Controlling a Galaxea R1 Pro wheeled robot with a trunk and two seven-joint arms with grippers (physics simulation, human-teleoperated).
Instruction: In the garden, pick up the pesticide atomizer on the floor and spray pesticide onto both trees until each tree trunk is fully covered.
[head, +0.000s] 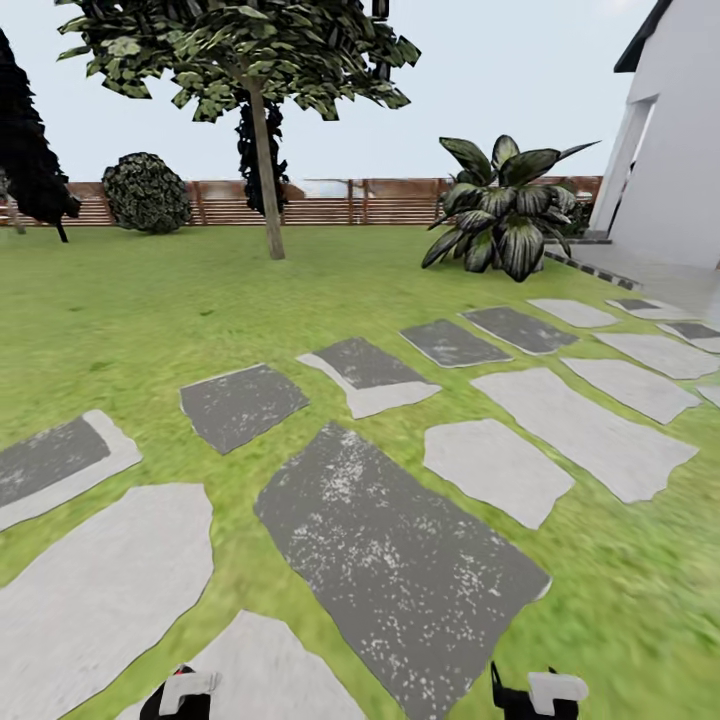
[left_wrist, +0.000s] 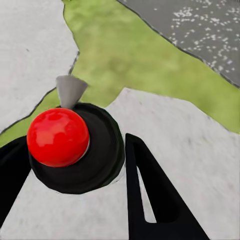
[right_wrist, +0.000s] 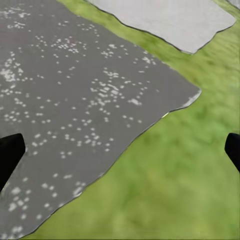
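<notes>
In the left wrist view the pesticide atomizer (left_wrist: 75, 145), a black round body with a red ball top and a grey cone nozzle, sits between two black fingers (left_wrist: 150, 195). My left gripper (left_wrist: 75, 170) is shut on it, above a pale paving stone. My right gripper (right_wrist: 120, 150) is open, with nothing between its tips, over a dark stone and grass. One tree (head: 240, 50) with a bare grey-brown trunk (head: 266, 170) stands far ahead on the lawn, left of centre. Both arm ends (head: 185, 692) peek in at the head view's bottom edge.
Grey and dark stepping stones (head: 400, 570) cross the lawn toward the white house (head: 670, 150) at right. A broad-leaf plant (head: 505, 215) stands ahead right. A round bush (head: 147, 192), a black-foliaged tree (head: 30, 150) and the slat fence (head: 330, 202) line the back.
</notes>
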